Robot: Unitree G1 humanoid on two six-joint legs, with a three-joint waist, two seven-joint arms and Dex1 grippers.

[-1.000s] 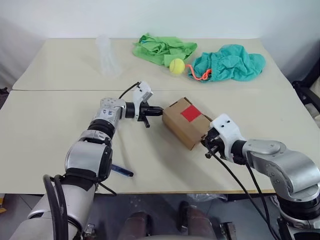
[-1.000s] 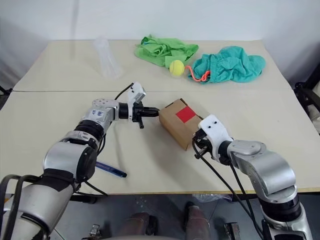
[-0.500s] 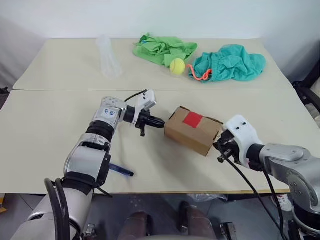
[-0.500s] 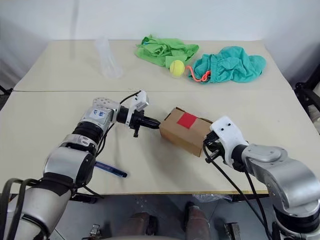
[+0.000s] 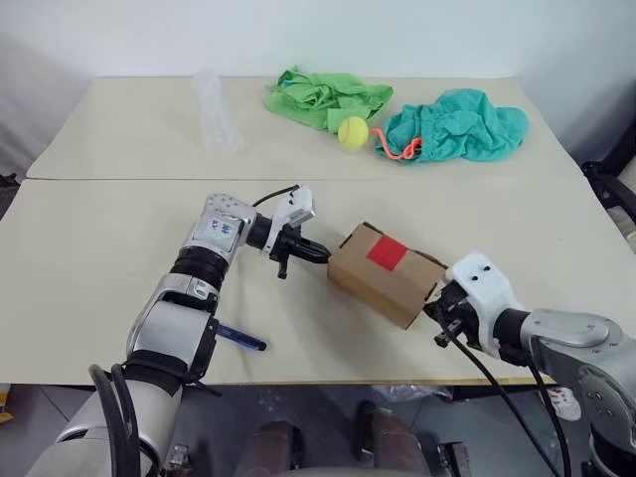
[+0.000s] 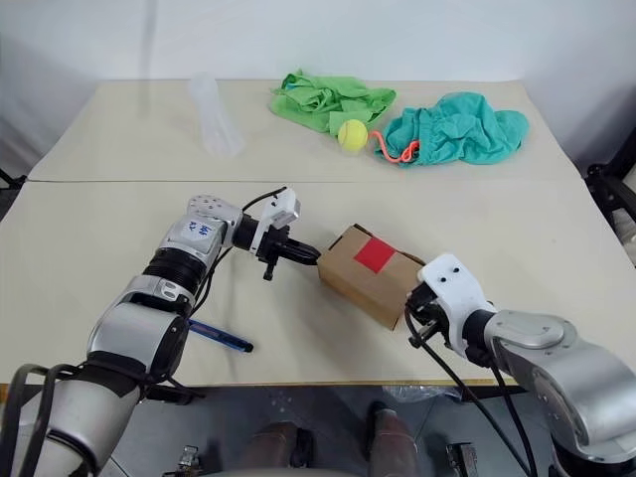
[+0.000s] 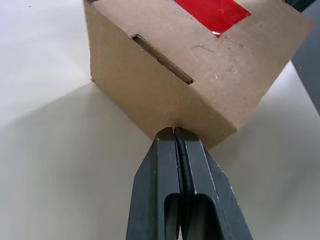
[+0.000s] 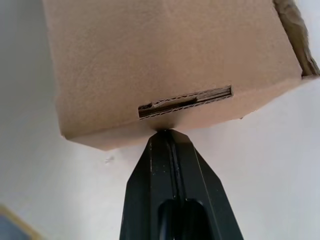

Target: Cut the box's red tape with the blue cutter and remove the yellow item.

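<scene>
The box (image 5: 386, 273) sits on the table (image 5: 89, 238) near the front edge, turned at an angle, flaps down, red tape (image 5: 387, 253) on its top face. Left end effector (image 7: 173, 134) has its fingers pressed together, nothing between them, tips touching the lower edge of the box's left end (a slot in the cardboard shows just above the contact point in the left wrist view). Right end effector (image 8: 162, 133) is likewise closed on nothing, tips against the bottom edge of the opposite end, just below another slot. So the box is pinched between the two closed end effectors, one at each end. The blue cutter (image 5: 241, 340) lies flat on the table near the front edge, partly hidden by the left forearm, well apart from the box and untouched. Tape looks intact, no cut visible. Yellow item can't be made out; the box is still shut. At the far side of the table: a green cloth (image 5: 324, 97), a teal cloth (image 5: 457, 124), a tennis ball (image 5: 352, 131) between them, an orange-red cord (image 5: 401, 150) at the teal cloth's edge, and a clear plastic cup (image 5: 213, 109) lying further left.
</scene>
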